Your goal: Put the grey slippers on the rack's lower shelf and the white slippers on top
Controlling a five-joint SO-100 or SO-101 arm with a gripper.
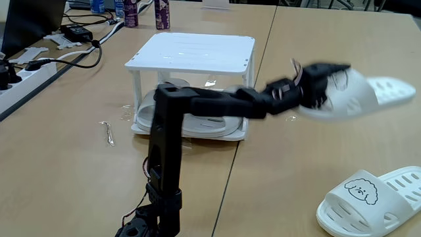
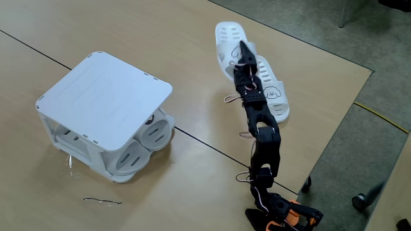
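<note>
The claw is squeezing one white slipper and holding it up in the air, off to the right of the rack in a fixed view. The slipper's long side is pointing away from the rack. The arm is reaching out flat and long. The other white slipper is lying on the table, right of the rack. The grey slippers are sitting on the lower shelf. The rack's top is waiting bare.

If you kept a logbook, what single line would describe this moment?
pincer: shut on white slipper, lifted | other white slipper: on table | grey slippers: on lower shelf | rack top: bare
</note>
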